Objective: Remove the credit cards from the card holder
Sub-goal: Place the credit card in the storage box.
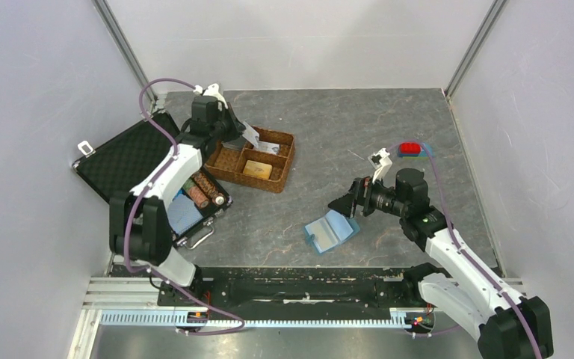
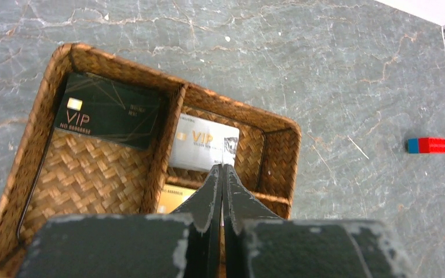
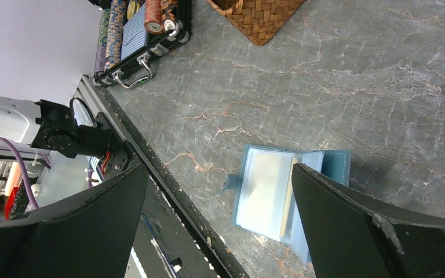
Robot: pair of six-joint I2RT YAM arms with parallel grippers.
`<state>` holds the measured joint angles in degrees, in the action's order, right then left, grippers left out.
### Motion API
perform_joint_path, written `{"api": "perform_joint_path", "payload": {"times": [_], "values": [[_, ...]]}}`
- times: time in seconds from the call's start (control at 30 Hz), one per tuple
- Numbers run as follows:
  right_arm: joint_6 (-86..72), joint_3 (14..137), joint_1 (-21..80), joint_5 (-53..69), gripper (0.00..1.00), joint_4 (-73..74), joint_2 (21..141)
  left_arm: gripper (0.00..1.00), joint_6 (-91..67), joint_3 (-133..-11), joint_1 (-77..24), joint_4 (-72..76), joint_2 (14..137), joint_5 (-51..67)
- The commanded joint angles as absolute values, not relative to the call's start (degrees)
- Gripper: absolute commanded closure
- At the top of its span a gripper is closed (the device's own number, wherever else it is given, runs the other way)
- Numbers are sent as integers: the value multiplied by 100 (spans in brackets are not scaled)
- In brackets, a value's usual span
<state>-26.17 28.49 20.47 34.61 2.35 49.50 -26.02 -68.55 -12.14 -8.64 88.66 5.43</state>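
Note:
The card holder (image 1: pixel 332 232) (image 3: pixel 266 194) lies open and flat near the table's front edge, its clear sleeves facing up. My right gripper (image 1: pixel 346 203) (image 3: pixel 219 168) hovers well above it, wide open and empty, with the holder's right half under one finger. My left gripper (image 1: pixel 241 137) (image 2: pixel 223 167) hangs over the wicker tray (image 1: pixel 284 179) (image 2: pixel 281 124), shut on the edge of a silver credit card (image 2: pixel 200 145) that tilts over the back right compartment. A black credit card (image 2: pixel 107 119) lies in the left compartment. A gold one (image 1: pixel 258 170) (image 2: pixel 174 200) lies in the near one.
A black foam-lined case (image 1: pixel 123 153) stands open at the left, with rolls of poker chips (image 1: pixel 202 191) (image 3: pixel 150 14) in its near half. A red and blue block (image 1: pixel 409 148) (image 2: pixel 430 145) sits at the back right. The black front rail (image 3: pixel 168 191) runs close to the holder.

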Motion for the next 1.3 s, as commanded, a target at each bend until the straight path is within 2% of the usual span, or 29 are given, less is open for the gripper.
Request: {"api": "perform_joint_path", "payload": {"times": [0.0,0.43,1.27], "values": [[-2530,3063,2056,3351,2,281,4800,98,-2273,-7341,-1101,-208,9364,888],[-2474,3204,2059,3209,2,332,4951,98,-2135,-7962,-1011,-123,10593,1459],[-2318,3331,2057,3146,2,316,5302,97,-1828,-8353,-1011,-330,11297,1344]]}}
